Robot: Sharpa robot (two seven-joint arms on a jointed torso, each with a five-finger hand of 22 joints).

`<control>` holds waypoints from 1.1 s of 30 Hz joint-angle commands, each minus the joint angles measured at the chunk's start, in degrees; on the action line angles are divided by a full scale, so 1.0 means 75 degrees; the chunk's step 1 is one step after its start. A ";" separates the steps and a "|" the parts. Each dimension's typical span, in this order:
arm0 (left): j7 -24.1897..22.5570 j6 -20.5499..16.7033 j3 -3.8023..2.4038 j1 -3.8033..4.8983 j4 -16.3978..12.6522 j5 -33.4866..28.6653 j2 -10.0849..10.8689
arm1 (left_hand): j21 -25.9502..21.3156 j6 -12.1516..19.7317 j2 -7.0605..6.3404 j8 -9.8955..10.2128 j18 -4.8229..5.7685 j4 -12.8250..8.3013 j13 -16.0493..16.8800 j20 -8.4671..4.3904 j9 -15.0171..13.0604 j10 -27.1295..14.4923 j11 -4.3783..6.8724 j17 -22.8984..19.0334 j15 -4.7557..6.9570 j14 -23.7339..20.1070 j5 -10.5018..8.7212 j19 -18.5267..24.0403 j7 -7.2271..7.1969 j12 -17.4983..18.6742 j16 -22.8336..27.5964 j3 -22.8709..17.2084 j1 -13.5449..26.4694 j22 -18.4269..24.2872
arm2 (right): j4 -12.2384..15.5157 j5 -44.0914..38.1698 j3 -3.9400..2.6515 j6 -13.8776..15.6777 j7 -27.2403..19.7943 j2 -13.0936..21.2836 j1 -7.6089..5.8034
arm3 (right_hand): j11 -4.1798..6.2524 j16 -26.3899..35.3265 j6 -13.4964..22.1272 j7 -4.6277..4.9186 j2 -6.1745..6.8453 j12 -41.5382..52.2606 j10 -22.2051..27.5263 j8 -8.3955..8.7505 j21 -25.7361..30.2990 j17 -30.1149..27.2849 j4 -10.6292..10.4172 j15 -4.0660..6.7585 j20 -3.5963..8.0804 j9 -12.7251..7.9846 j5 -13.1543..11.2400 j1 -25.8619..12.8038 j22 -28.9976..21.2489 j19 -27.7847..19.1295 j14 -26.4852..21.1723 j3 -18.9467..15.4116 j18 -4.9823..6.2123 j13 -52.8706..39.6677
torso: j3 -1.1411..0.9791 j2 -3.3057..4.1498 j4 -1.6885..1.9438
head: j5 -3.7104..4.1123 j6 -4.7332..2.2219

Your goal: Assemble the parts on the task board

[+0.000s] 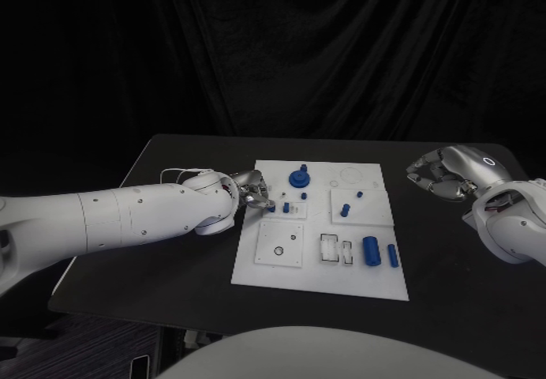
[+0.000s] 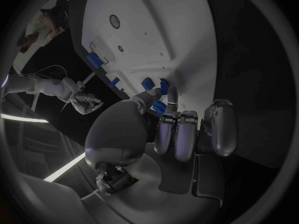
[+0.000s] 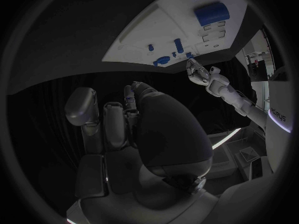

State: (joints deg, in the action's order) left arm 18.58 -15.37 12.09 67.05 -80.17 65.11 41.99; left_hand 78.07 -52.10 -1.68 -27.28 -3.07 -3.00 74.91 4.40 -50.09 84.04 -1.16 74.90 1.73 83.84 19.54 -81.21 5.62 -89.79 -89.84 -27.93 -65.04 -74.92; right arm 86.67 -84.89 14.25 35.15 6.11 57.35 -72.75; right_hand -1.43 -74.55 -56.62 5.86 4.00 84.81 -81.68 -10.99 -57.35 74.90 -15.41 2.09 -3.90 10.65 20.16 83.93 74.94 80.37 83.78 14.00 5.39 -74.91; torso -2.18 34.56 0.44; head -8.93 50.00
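Black tabletop and dark drapes frame the white task board [image 1: 319, 272], lying mid-table with its long side running away from the robot. The left hand [image 1: 252, 192] sits at the board's left edge, fingertips [image 2: 172, 95] reaching a small blue part [image 1: 287, 208] that stands just inside that edge; whether it is pinched or only touched, I cannot tell. The right hand [image 1: 446, 174] hovers off the board's far right corner, fingers curled in, holding nothing. Two blue cylinders [image 1: 380, 250] lie toward the near right, long axes pointing away from the robot, nearer the right hand. Bare board lies around them.
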 commanded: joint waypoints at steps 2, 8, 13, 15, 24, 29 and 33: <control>-0.0056 0.0124 -0.0002 0.0012 0.0008 0.0009 -0.0036 | 0.0020 0.0050 -0.0001 -0.0022 -0.0028 -0.1073 0.2012 -0.0018 -0.0014 0.0795 0.0059 0.2013 0.0050 0.0822 0.0051 -0.0041 -0.0073 -0.0028 -0.0021 -0.1106 -0.0089 -0.1435 | 0.0000 -0.0029 -0.0006 0.0052 0.0087 -0.0003 0.0015 | 0.0012 0.0046 -0.0021 0.0014 0.0024 -0.0047 0.0055 0.0000 0.0039 0.0186 0.0029 0.0039 0.0014 -0.0003 0.0015 0.0080 0.0967 -0.0021 0.0073 0.0035 0.0066 -0.0372 | 0.0003 0.0002 0.0003 | -0.0010 0.0000; -0.0108 0.0116 -0.0002 0.0007 0.0053 0.0009 -0.0082 | 0.0013 0.0078 0.0000 -0.0005 -0.0030 -0.1034 0.2012 -0.0015 -0.0033 0.0795 0.0051 0.2013 0.0046 0.0822 -0.0066 -0.0037 -0.0062 -0.0028 -0.0021 -0.1095 -0.0104 -0.1432 | 0.0000 -0.0029 -0.0006 0.0046 0.0086 -0.0004 0.0016 | 0.0012 0.0049 -0.0022 0.0014 0.0037 -0.0048 0.0057 -0.0001 0.0047 0.0184 0.0036 0.0039 0.0014 -0.0003 0.0012 0.0088 0.0965 -0.0023 0.0072 0.0034 0.0067 -0.0370 | 0.0000 0.0003 0.0003 | -0.0006 0.0000; -0.0159 0.0111 -0.0002 0.0004 0.0070 0.0009 -0.0099 | 0.0005 0.0106 -0.0007 0.0014 -0.0031 -0.0990 0.2012 -0.0010 -0.0051 0.0795 0.0043 0.2013 0.0038 0.0822 -0.0195 -0.0034 -0.0052 -0.0028 -0.0021 -0.1072 -0.0114 -0.1429 | -0.0001 -0.0029 -0.0006 0.0039 0.0093 -0.0002 0.0016 | 0.0012 0.0051 -0.0026 0.0014 0.0051 -0.0048 0.0058 -0.0003 0.0050 0.0182 0.0045 0.0039 0.0014 -0.0002 0.0007 0.0098 0.0965 -0.0024 0.0071 0.0033 0.0068 -0.0369 | -0.0002 0.0004 0.0003 | -0.0010 0.0000; -0.0184 0.0111 -0.0002 0.0004 0.0071 0.0009 -0.0103 | -0.0013 0.0138 -0.0019 0.0030 -0.0034 -0.0886 0.2012 0.0003 -0.0080 0.0795 0.0041 0.2013 0.0030 0.0822 -0.0542 -0.0023 -0.0075 -0.0028 -0.0021 -0.0996 -0.0091 -0.1422 | -0.0002 -0.0029 -0.0006 0.0039 0.0094 -0.0002 0.0016 | 0.0012 0.0051 -0.0026 0.0014 0.0051 -0.0048 0.0058 -0.0003 0.0050 0.0182 0.0045 0.0039 0.0014 -0.0002 0.0007 0.0098 0.0965 -0.0024 0.0071 0.0033 0.0068 -0.0369 | 0.0000 0.0005 0.0003 | -0.0012 0.0000; -0.0251 0.0139 -0.0002 0.0002 0.0079 0.0009 -0.0125 | -0.0047 0.0111 -0.0071 0.0031 -0.0031 0.0034 0.2012 -0.0138 -0.0168 0.0795 0.0265 0.2013 0.0204 0.0822 -0.1573 -0.0035 -0.0378 -0.0028 -0.0021 0.0047 0.0060 -0.1422 | -0.0008 -0.0029 -0.0006 0.0034 0.0091 -0.0010 0.0016 | 0.0014 0.0056 -0.0031 0.0013 0.0070 -0.0048 0.0059 -0.0007 0.0055 0.0178 0.0061 0.0039 0.0014 -0.0001 -0.0004 0.0118 0.0964 -0.0025 0.0069 0.0033 0.0069 -0.0368 | 0.0002 0.0003 -0.0001 | -0.0017 0.0000; -0.0235 0.0161 -0.0002 0.0002 0.0095 0.0009 -0.0129 | -0.0058 0.0078 -0.0060 -0.0027 -0.0031 0.0369 0.2012 -0.0160 -0.0244 0.0795 0.0268 0.2013 0.0217 0.0822 -0.1598 -0.0042 -0.0377 -0.0028 -0.0021 0.0511 0.0118 -0.1424 | -0.0006 -0.0029 -0.0006 0.0030 0.0092 -0.0006 0.0016 | 0.0014 0.0056 -0.0031 0.0013 0.0070 -0.0048 0.0059 -0.0007 0.0055 0.0178 0.0061 0.0039 0.0014 -0.0001 -0.0004 0.0118 0.0964 -0.0025 0.0069 0.0033 0.0069 -0.0368 | 0.0000 -0.0001 0.0001 | -0.0025 0.0000; -0.0213 0.0184 -0.0002 0.0001 0.0116 0.0009 -0.0132 | -0.0074 0.0067 -0.0036 -0.0072 -0.0034 0.0678 0.2012 -0.0162 -0.0310 0.0795 0.0264 0.2013 0.0210 0.0822 -0.1637 -0.0040 -0.0375 -0.0028 -0.0021 0.0883 0.0258 -0.1421 | -0.0003 -0.0029 -0.0006 0.0028 0.0091 -0.0004 0.0016 | 0.0013 0.0059 -0.0034 0.0013 0.0080 -0.0051 0.0064 -0.0008 0.0052 0.0176 0.0070 0.0039 0.0014 -0.0001 -0.0011 0.0130 0.0965 -0.0024 0.0068 0.0034 0.0068 -0.0361 | 0.0000 -0.0001 0.0000 | -0.0027 0.0000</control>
State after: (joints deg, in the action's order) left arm 17.80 -15.11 12.00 67.17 -79.25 65.28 41.17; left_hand 77.84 -51.62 -1.98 -27.62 -3.07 1.89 74.91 3.56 -52.25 83.98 0.56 74.90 2.98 84.05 7.48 -81.42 2.23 -89.79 -89.84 -21.91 -63.50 -74.91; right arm 86.61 -84.89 14.25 35.14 6.10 57.28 -72.75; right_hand -1.43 -74.32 -56.62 5.86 4.53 84.81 -81.68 -10.99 -57.13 74.90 -15.25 2.09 -3.90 10.66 20.16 84.46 74.91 80.36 83.78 14.16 5.39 -74.90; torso -2.16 34.57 0.44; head -9.09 50.00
